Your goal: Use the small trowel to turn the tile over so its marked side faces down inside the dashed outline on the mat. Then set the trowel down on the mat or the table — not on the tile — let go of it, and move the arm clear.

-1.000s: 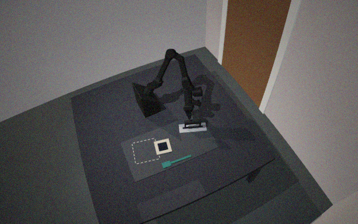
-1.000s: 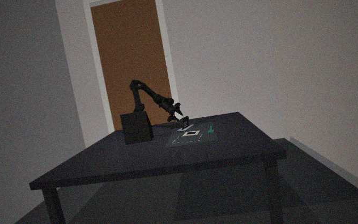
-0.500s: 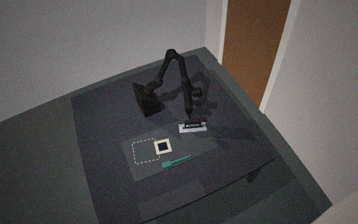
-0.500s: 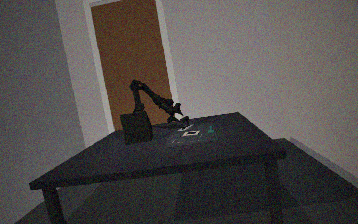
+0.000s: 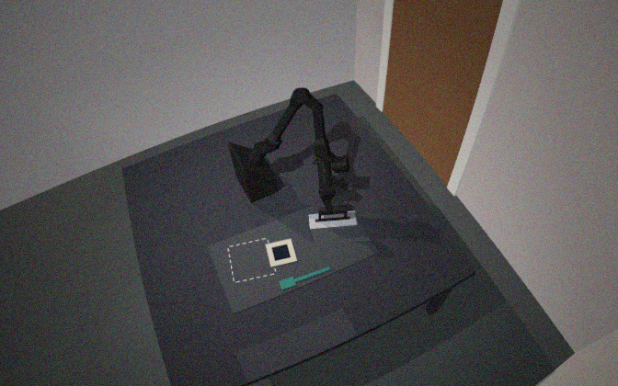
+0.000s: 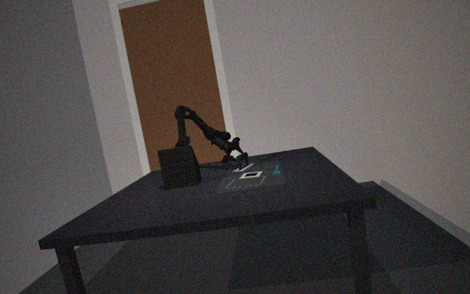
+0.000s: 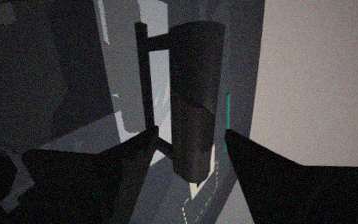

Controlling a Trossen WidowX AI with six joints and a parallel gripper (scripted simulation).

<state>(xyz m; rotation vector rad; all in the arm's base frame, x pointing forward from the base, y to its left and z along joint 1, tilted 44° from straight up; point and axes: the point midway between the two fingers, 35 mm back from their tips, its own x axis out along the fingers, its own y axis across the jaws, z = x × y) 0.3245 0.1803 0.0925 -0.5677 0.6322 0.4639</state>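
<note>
A flat trowel (image 5: 323, 224) (image 6: 237, 170) (image 7: 158, 100) with a white plate and a raised black handle lies at the mat's edge nearest the arm. My gripper (image 5: 329, 207) (image 6: 240, 156) (image 7: 191, 131) is open, low at the trowel, turned sideways. In the wrist view the handle shows between the fingertips; contact is not clear. The cream tile (image 5: 281, 252) (image 6: 252, 174) (image 7: 195, 190) lies flat, its dark square mark up, overlapping one side of the dashed outline (image 5: 231, 261) (image 7: 216, 175). The handle hides much of the tile in the wrist view.
A green tool (image 5: 287, 283) (image 6: 276, 171) (image 7: 228, 110) with a thin handle and small blade lies on the grey mat (image 5: 234, 301) (image 6: 280, 182), on the tile's far side from the arm. The arm's dark box base (image 5: 254, 175) (image 6: 179, 166) stands on the table.
</note>
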